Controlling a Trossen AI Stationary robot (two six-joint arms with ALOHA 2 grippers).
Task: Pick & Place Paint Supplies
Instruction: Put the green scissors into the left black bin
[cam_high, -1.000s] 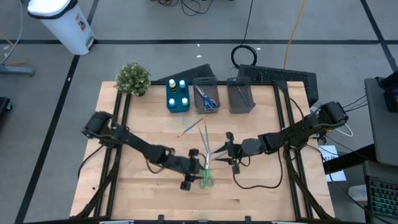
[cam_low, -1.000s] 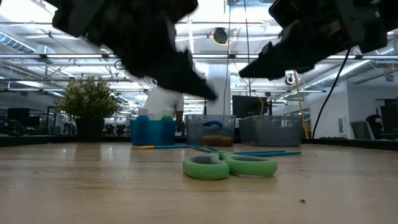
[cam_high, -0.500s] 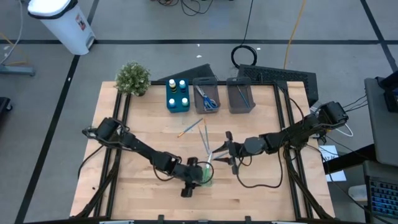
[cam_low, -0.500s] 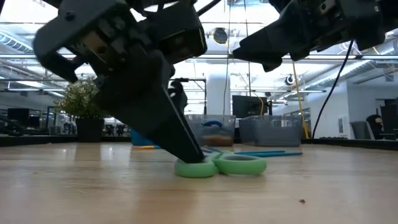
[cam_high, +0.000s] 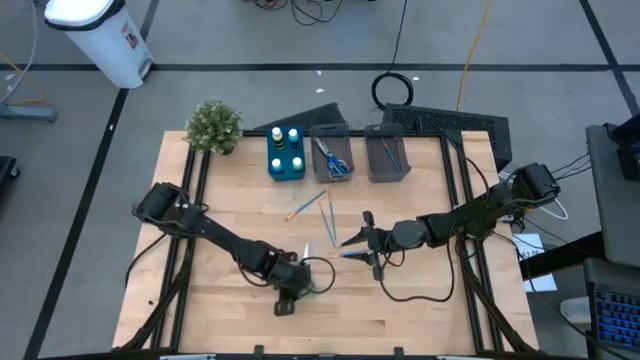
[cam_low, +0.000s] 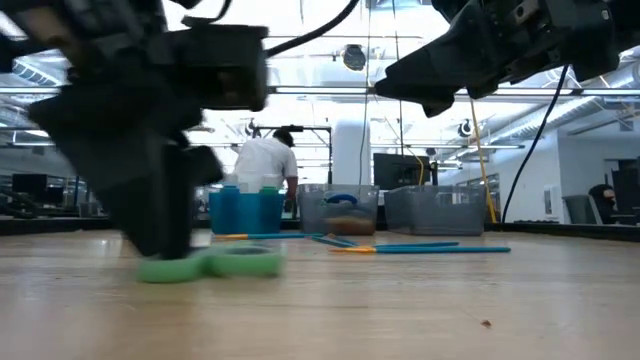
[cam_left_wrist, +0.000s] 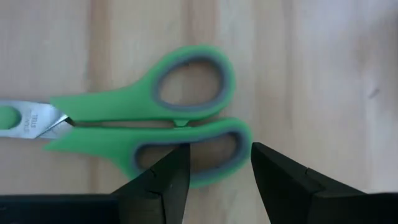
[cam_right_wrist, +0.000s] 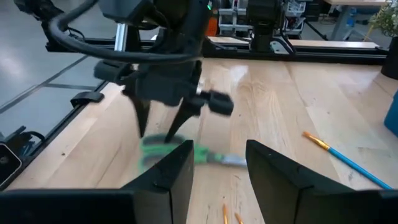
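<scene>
Green-handled scissors (cam_left_wrist: 149, 118) lie flat on the wooden table, left of centre near the front (cam_high: 318, 284). My left gripper (cam_left_wrist: 219, 149) points steeply down at their handles, open, straddling one loop's end; the low view shows it standing on the handle (cam_low: 165, 250). My right gripper (cam_high: 345, 243) hovers level above the table's middle, open and holding nothing (cam_right_wrist: 217, 155). Thin brushes (cam_high: 325, 215) lie loose on the table beyond the scissors. My left gripper has one finger (cam_left_wrist: 168, 177) in the hole of one handle loop and the other finger outside that loop's rounded end (cam_left_wrist: 241, 140), so the rim lies between them. The fingers come from above, slanting down. The scissors lie flat on the table.
At the far edge stand a blue bin with capped bottles (cam_high: 285, 152), a grey bin with scissors (cam_high: 332, 156) and a grey bin with brushes (cam_high: 387, 156). A small potted plant (cam_high: 213, 125) is at the far left. One brush (cam_low: 420, 248) lies under my right gripper.
My left gripper has tipped steeply downward, rolled its wrist and come down onto the scissors' handles, then gone toward the table's left edge. The scissors have slid that way along the table with it, still flat. My right gripper has stayed in place.
</scene>
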